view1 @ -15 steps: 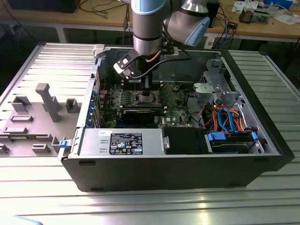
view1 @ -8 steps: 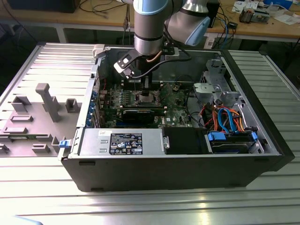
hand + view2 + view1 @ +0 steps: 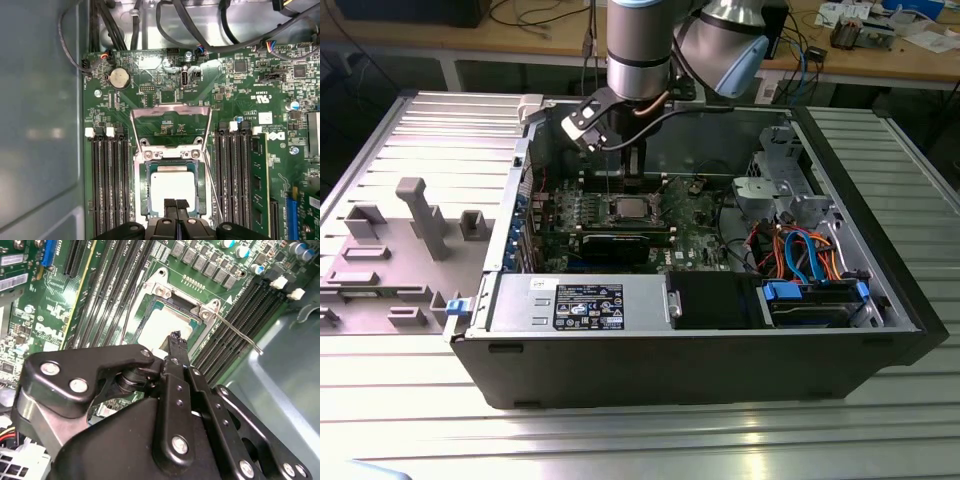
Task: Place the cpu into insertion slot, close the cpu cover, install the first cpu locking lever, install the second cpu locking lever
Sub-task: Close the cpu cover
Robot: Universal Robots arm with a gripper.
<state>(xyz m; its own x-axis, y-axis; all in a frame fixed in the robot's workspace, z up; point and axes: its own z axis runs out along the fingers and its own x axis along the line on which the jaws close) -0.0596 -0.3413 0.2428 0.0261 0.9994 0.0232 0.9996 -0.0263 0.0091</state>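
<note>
The hand point(image 3: 175, 204) hangs low inside the open computer case point(image 3: 720, 370), which sits on the ribbed metal worktop point(image 3: 620, 440). Its two black fingers are pressed together, with no gap visible between them and nothing held. In the second wrist view they read as one narrow bar whose tip point(image 3: 175, 337) hovers directly above one edge of the cpu point(image 3: 162, 326); I cannot tell whether it touches.

The cpu point(image 3: 172, 187) lies flat inside the insertion slot point(image 3: 146, 192), just below the fingertips, with its pale metal top facing the hand. The slot's rim surrounds it on all sides.

The cpu cover point(image 3: 170, 109) is swung up off the slot, hinged at the slot's edge farthest from the hand. Green circuit board shows through its window.

A thin metal lever point(image 3: 238, 333) sticks out free beside the slot. Rows of long black memory slots point(image 3: 107, 185) flank the slot on both sides of the hand.

In the exterior view the hand point(image 3: 632, 180) hangs just over the cpu point(image 3: 630, 208).
</note>
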